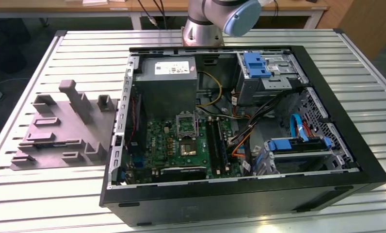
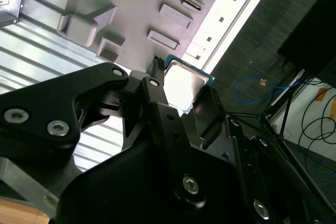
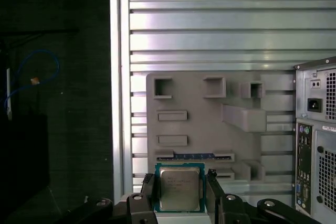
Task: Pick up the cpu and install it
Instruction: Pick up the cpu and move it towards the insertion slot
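Cpu point(image 3: 180, 188) first: you have the small, thin, square chip with the silvery-beige metal top and green rim held between the two black fingers point(image 3: 212, 187) of your pincer point(image 3: 180, 182). The pincer is closed to just the chip's width and grips it by two opposite edges. The metal face is turned towards the camera in both wrist views.

Chip and pincer hang in the air, touching nothing else. Beyond them the grey moulded plastic holder tray point(image 3: 210, 129), with its raised blocks and slots, lies flat on the silver slatted metal desk point(image 3: 210, 24). You see the chip against one edge of that tray, well apart from it.

In the exterior view the tray lies at the exterior view's left, middle height, and the black open-sided computer tower point(image 1: 245, 199) sits at centre and right. Inside it, at the frame's centre, the green motherboard point(image 1: 173, 150) carries the rectangular metal-framed socket point(image 1: 185, 122). Its middle looks dark and unfilled, as far as you can judge. Farthest back, at top centre, stands the grey arm base point(image 1: 202, 29).

You can count the pick-up as done, since the chip is gripped and lifted. The installing is all left, because the chip is over the tray's side of the desk, well away from the socket.
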`<action>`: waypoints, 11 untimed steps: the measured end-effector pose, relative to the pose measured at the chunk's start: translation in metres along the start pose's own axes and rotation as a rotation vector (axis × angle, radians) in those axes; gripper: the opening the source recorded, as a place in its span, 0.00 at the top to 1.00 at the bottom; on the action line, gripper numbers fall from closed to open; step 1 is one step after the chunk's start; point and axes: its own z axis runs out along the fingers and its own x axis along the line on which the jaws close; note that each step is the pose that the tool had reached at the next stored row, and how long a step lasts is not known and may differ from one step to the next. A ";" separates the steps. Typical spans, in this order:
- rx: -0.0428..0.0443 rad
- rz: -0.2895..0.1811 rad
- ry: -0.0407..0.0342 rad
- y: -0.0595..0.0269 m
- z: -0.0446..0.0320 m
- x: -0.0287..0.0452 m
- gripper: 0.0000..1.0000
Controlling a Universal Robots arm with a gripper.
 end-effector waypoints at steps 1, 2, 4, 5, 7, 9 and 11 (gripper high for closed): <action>0.0000 0.000 -0.0001 0.0000 0.0000 -0.0007 0.53; 0.0000 0.000 -0.0001 0.0000 0.0001 -0.0015 0.53; -0.0001 0.000 -0.0001 0.0001 0.0001 -0.0026 0.53; -0.0001 0.000 -0.0002 0.0001 0.0001 -0.0028 0.53; 0.0000 0.000 -0.0001 0.0001 0.0001 -0.0033 0.53; 0.0000 0.000 0.0000 0.0001 0.0000 -0.0051 0.53; 0.0000 0.000 0.0000 0.0003 0.0000 -0.0088 0.53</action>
